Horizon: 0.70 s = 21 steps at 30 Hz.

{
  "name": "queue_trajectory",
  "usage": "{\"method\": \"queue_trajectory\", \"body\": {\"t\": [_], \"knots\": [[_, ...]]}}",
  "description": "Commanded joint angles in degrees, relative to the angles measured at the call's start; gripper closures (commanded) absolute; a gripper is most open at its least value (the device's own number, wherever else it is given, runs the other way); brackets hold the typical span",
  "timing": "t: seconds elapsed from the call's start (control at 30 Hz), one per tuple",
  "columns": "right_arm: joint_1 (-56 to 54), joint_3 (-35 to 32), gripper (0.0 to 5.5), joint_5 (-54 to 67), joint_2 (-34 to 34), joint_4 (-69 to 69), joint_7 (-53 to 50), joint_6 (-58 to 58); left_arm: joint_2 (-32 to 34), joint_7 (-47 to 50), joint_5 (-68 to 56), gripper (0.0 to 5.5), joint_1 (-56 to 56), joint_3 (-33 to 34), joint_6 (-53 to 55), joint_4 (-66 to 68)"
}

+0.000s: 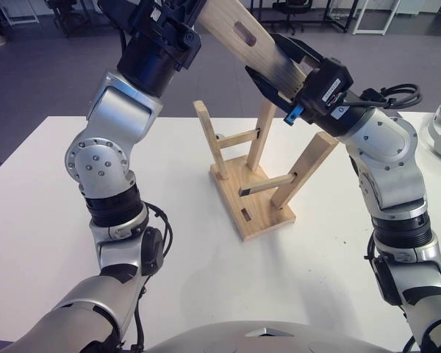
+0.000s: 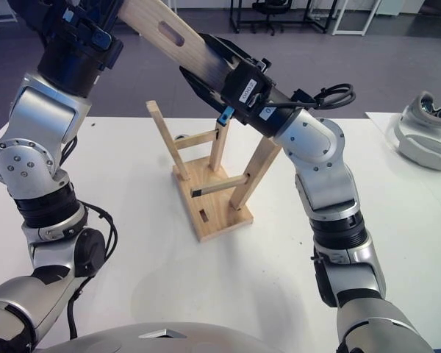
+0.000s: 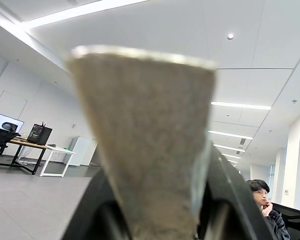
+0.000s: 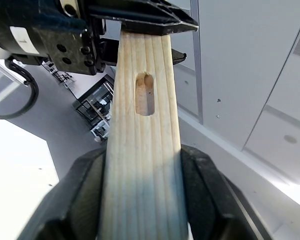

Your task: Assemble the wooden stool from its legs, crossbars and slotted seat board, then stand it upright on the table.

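White table (image 1: 206, 257), grey floor (image 1: 29, 81) beyond

Half-built stool (image 1: 257, 206) stands inverted, three-legged — slotted leg (image 1: 253, 48) held aloft.

The plank (image 4: 142, 150) is pale bare wood, straight-grained and matt, rougher at the cut end, and the half-built stool (image 1: 257, 209) is the same unvarnished timber. The left claw (image 1: 184, 18) and right claw (image 1: 279, 62) look like matt black plastic, on arms (image 1: 121, 110) of satin silver metal. The worktop (image 1: 44, 184) is smooth matt white.
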Motion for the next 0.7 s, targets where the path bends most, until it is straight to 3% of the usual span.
{"method": "queue_trajectory", "body": {"t": [0.03, 0.13, 0.27, 0.37, 0.47, 0.7], "knots": [[0.3, -1.0, 3.05, 1.6, 0.3, -2.4, 1.2, 2.1, 2.2, -0.3, 0.7, 4.46, 1.7, -0.8, 0.9, -0.4], [0.6, -1.8, 2.49, 2.3, 0.3, -3.0, 1.2, 4.0, 6.8, -1.2, 1.1, 4.47, 3.2, 1.8, 1.0, -0.8], [0.1, -9.0, 2.43, 3.5, -1.7, 3.5, -1.8, 9.6, 18.3, -5.4, -4.7, 4.47, 10.0, 9.6, 5.1, -3.7], [1.4, -12.6, 2.43, 3.1, -3.3, 15.7, -3.3, 15.2, 21.0, -4.9, -9.0, 4.47, 22.2, 11.3, 8.5, -9.4], [7.9, -11.2, 2.43, 1.5, -3.3, 23.7, -1.9, 16.6, 20.7, -1.4, -9.9, 4.47, 32.8, 12.1, 8.7, -13.7], [20.8, -1.0, 2.43, -5.7, 1.8, 37.9, 2.8, -2.1, 8.7, 13.8, -6.2, 4.47, 44.8, 6.0, 1.9, -19.2]]}}
